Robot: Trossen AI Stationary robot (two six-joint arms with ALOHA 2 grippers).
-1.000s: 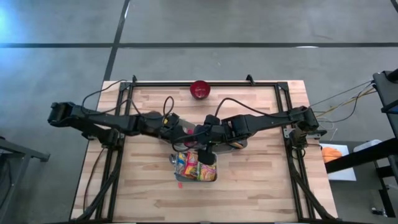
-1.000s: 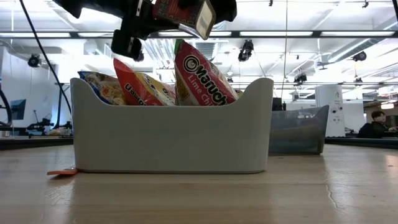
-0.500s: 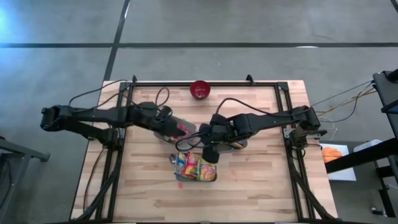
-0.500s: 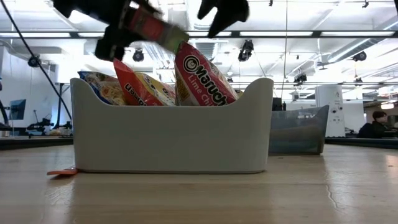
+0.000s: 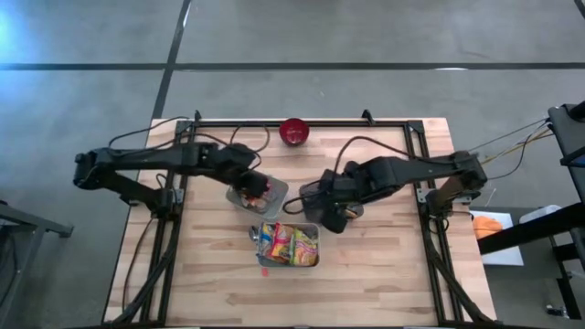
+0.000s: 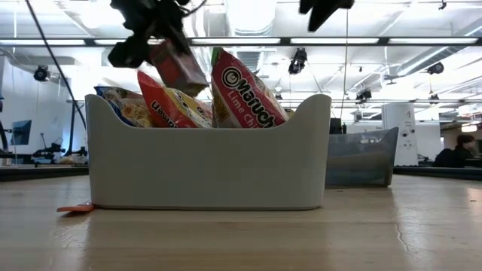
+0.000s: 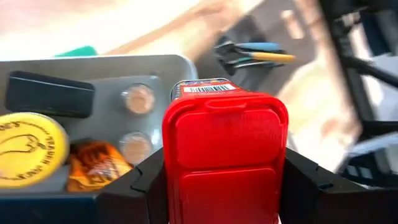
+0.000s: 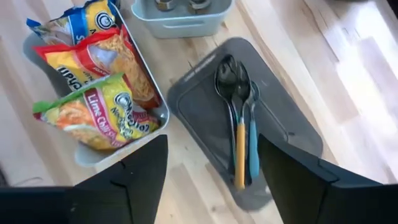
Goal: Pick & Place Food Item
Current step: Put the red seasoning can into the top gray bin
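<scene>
A red-lidded food container (image 7: 224,155) with a barcode label is held by my left gripper (image 5: 253,188), which is shut on it above the light grey tray (image 5: 277,194). In the low view the container (image 6: 178,66) hangs tilted, higher than the white bin (image 6: 203,162). That bin (image 5: 288,245) holds several noodle packets (image 8: 93,93) standing on edge. My right gripper (image 8: 211,146) is open with nothing between its fingers. It hovers over a dark tray (image 8: 249,118) to the right of the bin. My left gripper pinches the red container by its two opposite sides (image 7: 171,168) between its two fingers (image 7: 140,186), just below the lid end. The fingers slant down from the table's left. The container is lifted clear over the grey tray, tilted, with its lid end toward the wrist.
The grey tray (image 7: 112,68) holds a yellow-lidded tub (image 7: 28,149), an orange packet (image 7: 96,165), a black block (image 7: 50,93) and two small round cups. The dark tray holds spoons (image 8: 239,118). A red bowl (image 5: 294,132) sits at the far edge.
My left gripper has carried the red container from above the bin toward the table's far left, to over the grey tray, and has tipped it downward. My right gripper has drawn away from the bin toward the table's right edge and risen.
</scene>
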